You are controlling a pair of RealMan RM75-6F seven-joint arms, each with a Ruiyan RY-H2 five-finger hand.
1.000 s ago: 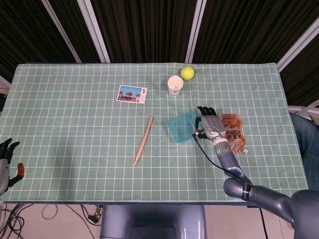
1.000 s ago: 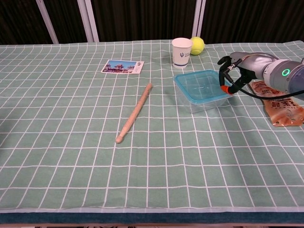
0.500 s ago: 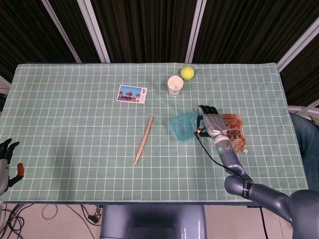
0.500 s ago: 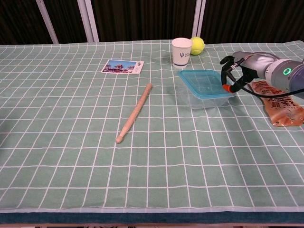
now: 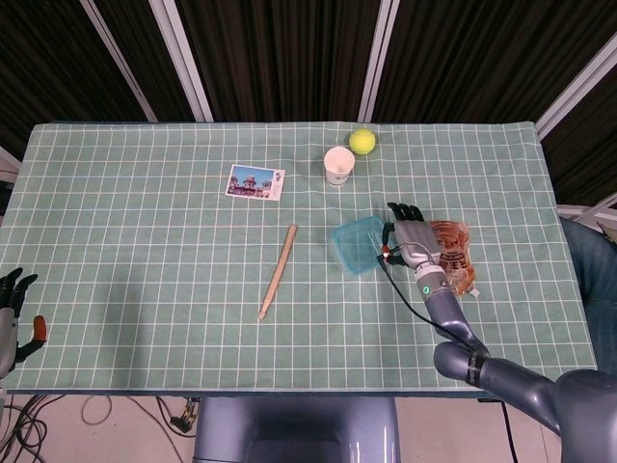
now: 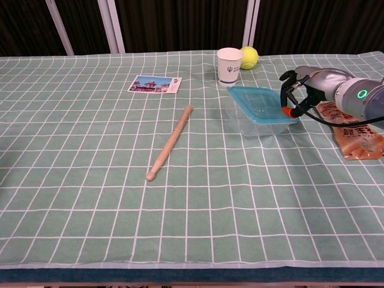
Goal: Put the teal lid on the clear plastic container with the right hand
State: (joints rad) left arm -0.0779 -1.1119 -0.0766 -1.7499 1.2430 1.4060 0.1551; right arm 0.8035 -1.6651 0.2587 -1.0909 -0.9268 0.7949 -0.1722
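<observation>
Teal plastic lid sits on top of the clear plastic container on the green checked tablecloth, just below the white paper cup and yellow tennis ball. The right hand is at the lid's right edge, dark fingers spread over it; whether it grips the rim I cannot tell. At the table's far left edge the left hand rests with fingers apart, holding nothing.
</observation>
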